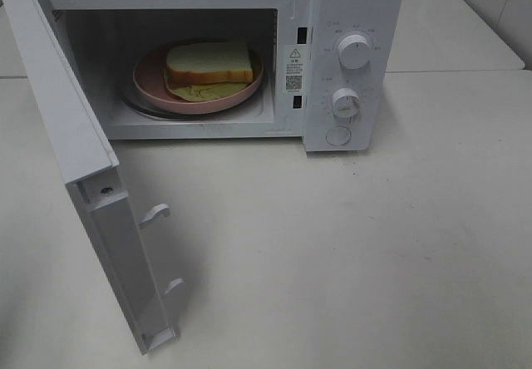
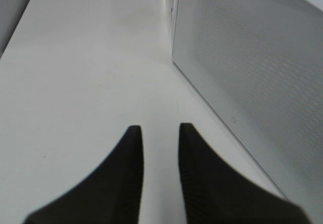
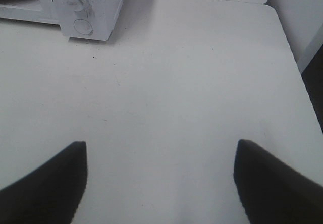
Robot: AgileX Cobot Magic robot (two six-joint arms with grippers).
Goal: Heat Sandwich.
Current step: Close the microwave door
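The sandwich lies on a pink plate inside the microwave, well back from the front edge. Its long side runs across the opening. The door stands wide open, hinged on the left and jutting forward over the tabletop.

Shutting that door looks like the next step, and it turns on which side the door's outer face is. It faces left, away from the cavity, so the push has to go from left to right.

The left tool is the nearer one. Its wrist view shows a white dotted panel just beside it, which I take for that outer face, with a strip of bare tabletop between. Its fingers are drawn close together with a narrow gap, clasping nothing.

The right tool hangs well apart over bare tabletop, off the microwave's control-panel corner. It is spread wide and empty, on the wrong side for the push.

Neither tool shows in the high view.
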